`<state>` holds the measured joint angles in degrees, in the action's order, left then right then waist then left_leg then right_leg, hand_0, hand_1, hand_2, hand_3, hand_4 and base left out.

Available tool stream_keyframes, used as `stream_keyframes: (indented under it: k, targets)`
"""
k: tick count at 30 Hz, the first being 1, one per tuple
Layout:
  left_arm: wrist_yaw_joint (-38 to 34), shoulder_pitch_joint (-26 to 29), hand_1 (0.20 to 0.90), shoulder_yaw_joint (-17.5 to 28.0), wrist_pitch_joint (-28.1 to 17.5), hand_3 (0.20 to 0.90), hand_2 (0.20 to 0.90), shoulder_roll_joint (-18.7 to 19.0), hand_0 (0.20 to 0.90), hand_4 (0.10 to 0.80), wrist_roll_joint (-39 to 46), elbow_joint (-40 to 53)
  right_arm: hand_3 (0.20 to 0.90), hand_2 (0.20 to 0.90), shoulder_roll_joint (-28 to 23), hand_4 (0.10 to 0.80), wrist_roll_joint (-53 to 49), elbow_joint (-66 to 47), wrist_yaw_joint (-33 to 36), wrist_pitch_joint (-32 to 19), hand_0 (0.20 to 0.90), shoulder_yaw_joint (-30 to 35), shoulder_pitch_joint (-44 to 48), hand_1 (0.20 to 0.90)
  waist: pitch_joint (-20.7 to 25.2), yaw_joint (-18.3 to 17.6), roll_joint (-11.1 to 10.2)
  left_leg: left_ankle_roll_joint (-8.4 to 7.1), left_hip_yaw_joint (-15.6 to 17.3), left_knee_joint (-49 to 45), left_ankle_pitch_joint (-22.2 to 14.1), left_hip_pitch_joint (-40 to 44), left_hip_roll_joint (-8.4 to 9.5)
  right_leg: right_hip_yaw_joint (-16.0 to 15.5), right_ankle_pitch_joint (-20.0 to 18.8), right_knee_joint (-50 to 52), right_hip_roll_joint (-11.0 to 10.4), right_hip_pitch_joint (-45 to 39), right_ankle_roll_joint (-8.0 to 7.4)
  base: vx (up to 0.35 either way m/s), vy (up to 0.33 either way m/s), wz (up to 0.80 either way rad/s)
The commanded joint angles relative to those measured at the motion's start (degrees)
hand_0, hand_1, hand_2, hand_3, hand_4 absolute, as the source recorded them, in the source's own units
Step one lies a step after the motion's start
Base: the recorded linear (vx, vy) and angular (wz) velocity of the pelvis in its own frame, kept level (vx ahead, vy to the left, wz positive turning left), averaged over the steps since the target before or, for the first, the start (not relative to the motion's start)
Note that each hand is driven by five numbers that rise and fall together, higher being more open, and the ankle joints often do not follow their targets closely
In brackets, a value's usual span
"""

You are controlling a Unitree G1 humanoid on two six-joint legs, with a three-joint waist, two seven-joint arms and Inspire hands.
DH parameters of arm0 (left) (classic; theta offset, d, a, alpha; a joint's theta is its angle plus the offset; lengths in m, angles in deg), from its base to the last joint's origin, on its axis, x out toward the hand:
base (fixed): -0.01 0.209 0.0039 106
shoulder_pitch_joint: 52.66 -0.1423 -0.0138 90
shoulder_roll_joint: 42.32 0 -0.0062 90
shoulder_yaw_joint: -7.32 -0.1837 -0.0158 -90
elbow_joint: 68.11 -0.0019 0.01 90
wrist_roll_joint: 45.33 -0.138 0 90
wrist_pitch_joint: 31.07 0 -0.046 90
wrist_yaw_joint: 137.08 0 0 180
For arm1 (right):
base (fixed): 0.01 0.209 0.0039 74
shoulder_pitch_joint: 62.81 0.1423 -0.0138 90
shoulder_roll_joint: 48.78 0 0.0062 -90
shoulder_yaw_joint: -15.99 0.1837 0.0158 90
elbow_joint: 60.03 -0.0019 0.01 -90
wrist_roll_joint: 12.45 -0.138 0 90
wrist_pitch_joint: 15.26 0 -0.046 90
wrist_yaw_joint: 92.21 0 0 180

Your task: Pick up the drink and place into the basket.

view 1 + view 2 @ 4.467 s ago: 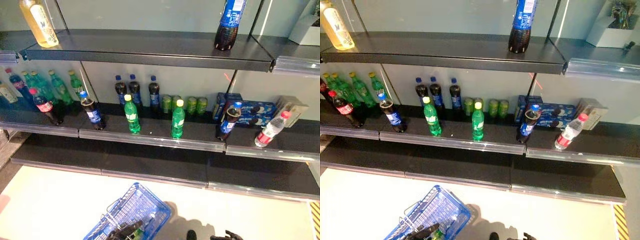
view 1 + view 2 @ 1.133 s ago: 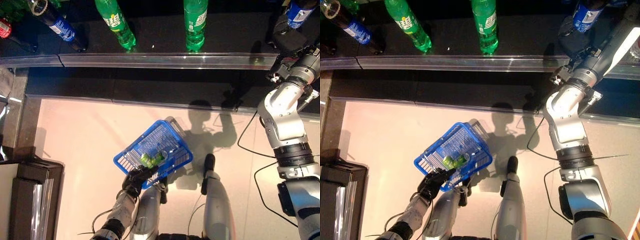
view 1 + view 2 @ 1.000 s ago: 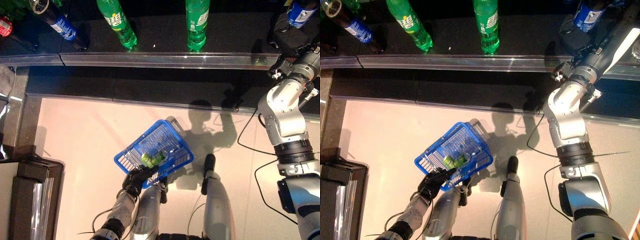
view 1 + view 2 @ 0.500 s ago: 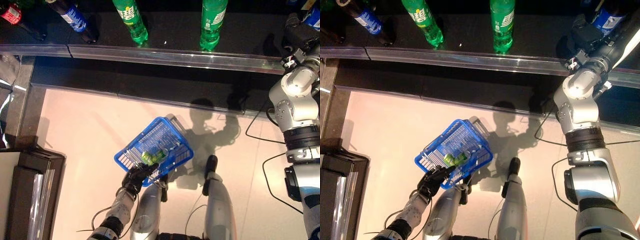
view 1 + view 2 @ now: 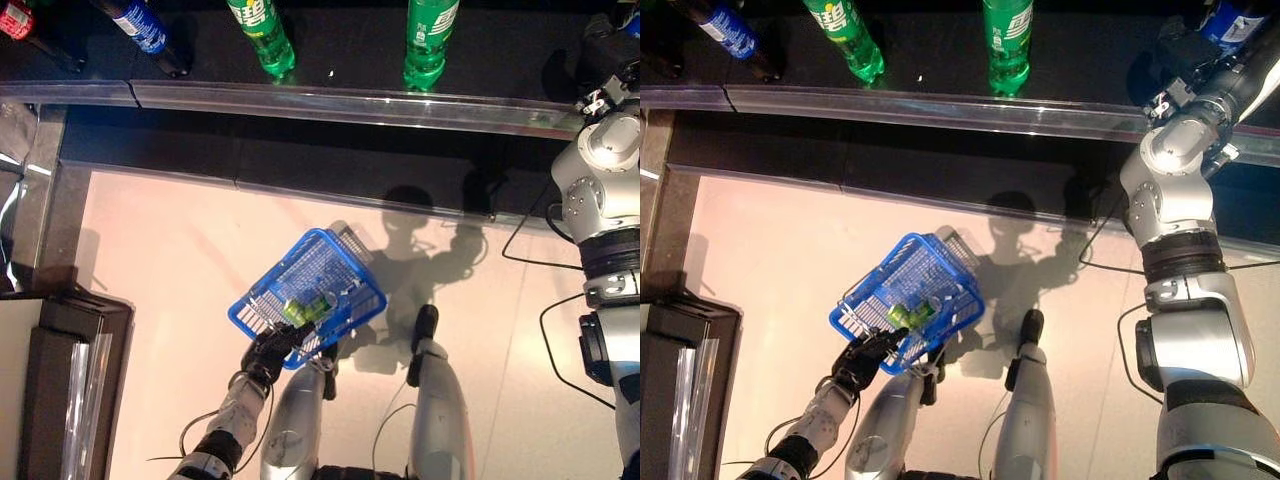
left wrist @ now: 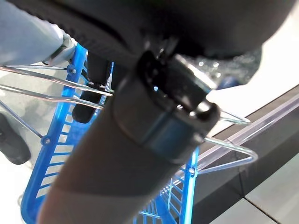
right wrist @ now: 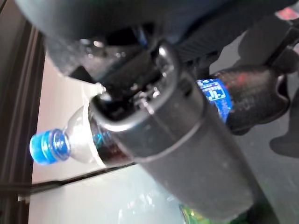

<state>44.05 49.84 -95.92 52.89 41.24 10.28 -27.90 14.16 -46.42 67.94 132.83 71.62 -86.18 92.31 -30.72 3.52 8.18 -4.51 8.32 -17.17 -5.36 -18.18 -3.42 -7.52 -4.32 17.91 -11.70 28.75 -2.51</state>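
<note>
Both eye views look steeply down from the head, facing fwd, a slight offset apart; they share the blue basket (image 5: 310, 295), floor and shelf edge (image 5: 940, 110). Left wrist cam sits v. close along its hand at the basket wires. Right wrist cam, equally close, faces a dark cola bottle (image 7: 140, 121).

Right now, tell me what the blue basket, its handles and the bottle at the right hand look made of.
Blue basket: looks like glossy moulded plastic, with a uniform slotted lattice.
Handles: thin bright wire, probably plated steel, carried by the left hand.
Cola bottle: clear plastic, likely PET; dark liquid shows through, under a blue plastic cap, not yet held by the right hand.
</note>
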Motion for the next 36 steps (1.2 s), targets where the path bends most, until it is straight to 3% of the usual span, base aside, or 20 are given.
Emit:
stream_keyframes:
  k: [1, 2, 16, 26, 32, 36]
  targets:
    - [1.2, -8.4, 0.3, -1.7, -2.1, 0.2, 0.3, 8.2, 0.3, 0.1, 0.6, 3.6, 0.417, 0.486, -8.4, 0.317, 2.8, -2.3, -0.8, -4.1, 0.486, -4.5, 11.7, 0.486, 0.9, 1.1, 2.2, 1.58, -3.3, -2.7, 6.6, -5.5, 0.44, -2.1, 8.6, 6.1, -0.7, -2.9, 1.65, 0.014, 0.0, -0.03]
    - [1.3, -8.6, 0.3, -1.8, -2.1, 0.2, 0.3, 8.3, 0.3, 0.1, 0.8, 3.8, 0.2, 0.3, -8.6, 0.1, 2.7, -2.1, -0.7, -4.2, 0.3, -4.8, 12.0, 0.3, 0.9, 1.2, 2.2, 1.53, -3.3, -2.5, 6.8, -5.5, 0.41, -2.1, 8.6, 6.1, -0.7, -2.8, 1.61, 0.0, 0.0, 0.0]
    - [2.0, -9.2, 0.3, -1.5, -1.9, 0.2, 0.3, 9.7, 0.3, 0.1, 1.8, 5.0, 0.2, 0.3, -10.7, 0.1, 1.8, -1.2, -1.9, -5.0, 0.3, -5.7, 14.1, 0.3, 0.9, 1.4, 2.4, 1.44, -2.9, -0.4, 7.1, -4.5, 0.42, -2.4, 8.4, 5.2, -0.7, -3.2, 1.37, 0.0, 0.0, 0.0]
    - [3.0, -9.6, 0.3, -1.2, -2.7, 0.2, 0.3, 9.9, 0.3, 0.1, 1.8, 5.3, 0.2, 0.3, -11.1, 0.1, 1.7, -1.0, -2.6, -6.0, 0.3, -5.6, 13.2, 0.3, 0.9, 1.7, 1.9, 1.68, -3.2, -2.1, 6.7, -4.2, 0.58, -3.2, 9.3, 6.6, -0.7, -3.9, 2.01, -0.006, 0.005, 0.01]
    - [3.5, -9.8, 0.3, -0.1, -3.4, 0.2, 0.3, 10.3, 0.3, 0.1, 2.2, 5.6, 0.2, 0.3, -11.5, 0.1, 3.4, -5.5, -3.6, -7.5, 0.3, -3.6, 10.1, 0.3, 0.9, 1.3, 1.3, 1.88, -3.2, -4.0, 5.8, -3.1, 0.89, -3.3, 10.2, 8.0, -0.9, -5.5, 2.29, -0.006, 0.01, 0.02]
    - [4.3, -10.1, 0.3, 1.5, -4.1, 0.2, 0.3, 10.1, 0.3, 0.1, 3.4, 5.9, 0.2, 0.3, -11.6, 0.1, 6.4, -14.7, -4.2, -6.1, 0.3, -0.9, 6.1, 0.3, 0.9, 0.5, 1.0, 1.82, -3.1, -5.5, 5.3, -1.2, 1.02, -3.2, 11.1, 8.7, -0.9, -7.8, 2.65, -0.012, 0.05, 0.02]
